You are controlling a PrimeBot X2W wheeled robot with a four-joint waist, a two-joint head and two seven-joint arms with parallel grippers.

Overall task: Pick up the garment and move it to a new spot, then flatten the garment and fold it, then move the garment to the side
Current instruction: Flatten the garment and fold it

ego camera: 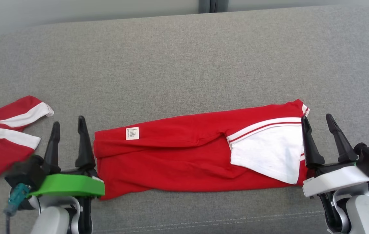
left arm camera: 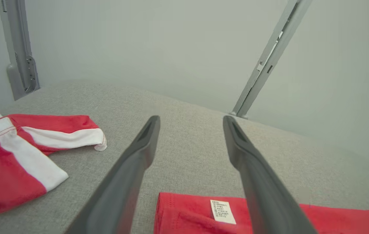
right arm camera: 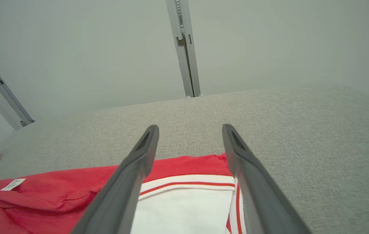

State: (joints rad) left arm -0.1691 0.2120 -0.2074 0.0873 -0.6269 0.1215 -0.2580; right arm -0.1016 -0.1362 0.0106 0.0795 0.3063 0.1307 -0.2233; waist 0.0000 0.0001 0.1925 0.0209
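The garment (ego camera: 178,156) was soft, matt red cloth with a white knit panel and a small white sewn label (ego camera: 132,133). The upholstered surface (ego camera: 184,65) under it was grey, coarse-woven fabric. The fingers (ego camera: 83,146) looked like smooth, dark, matt plastic.

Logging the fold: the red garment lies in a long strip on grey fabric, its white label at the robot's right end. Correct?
No. The head view shows the white label at the robot's left end of the red garment; the long strip on grey fabric is right.
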